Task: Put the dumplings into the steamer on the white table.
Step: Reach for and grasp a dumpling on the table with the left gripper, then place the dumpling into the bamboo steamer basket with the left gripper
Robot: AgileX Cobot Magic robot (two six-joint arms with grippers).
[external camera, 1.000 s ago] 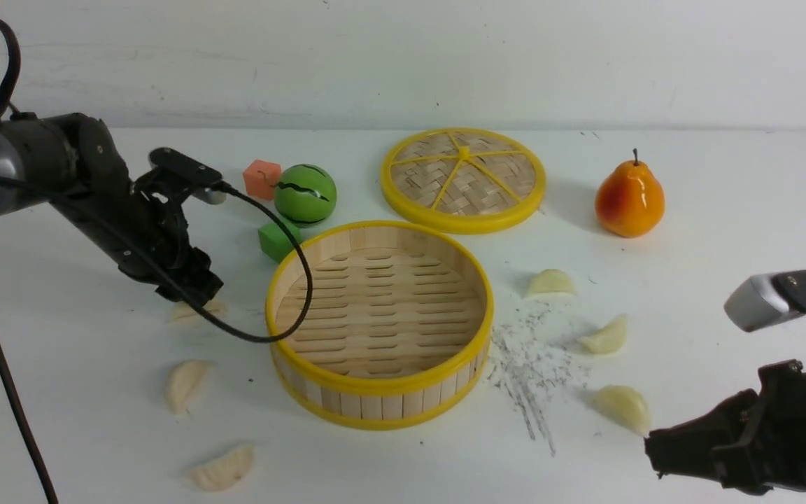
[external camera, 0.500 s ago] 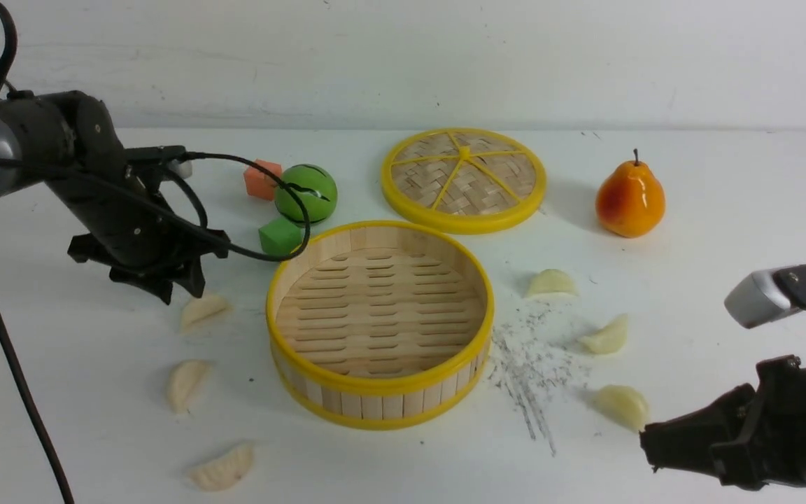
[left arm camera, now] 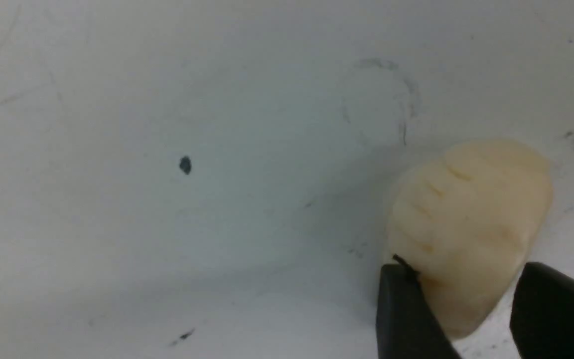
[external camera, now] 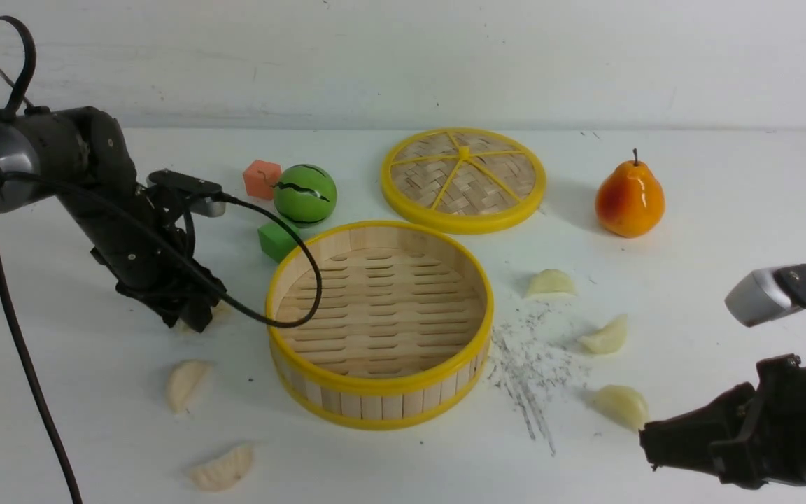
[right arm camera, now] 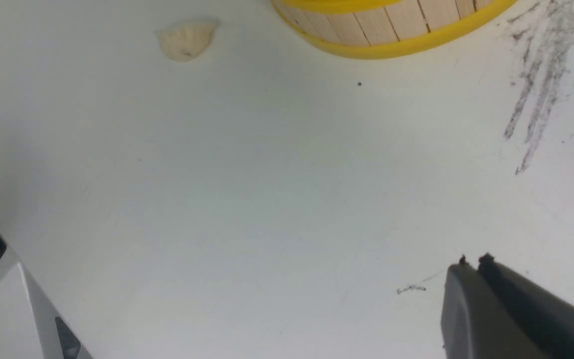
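Now, first pick: my left gripper (external camera: pixel 193 318) straddles a dumpling (left arm camera: pixel 471 209), jaws parted; next I close and lift toward the steamer (external camera: pixel 380 383) beside it. Right gripper (right arm camera: pixel 471 262) clenched.

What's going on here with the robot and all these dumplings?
The left tool is down at the white table with open jaws around one dumpling beside the steamer, not lifted yet. The steamer is empty; five other dumplings lie on the table around it. The right tool is shut and empty, low at the near right.
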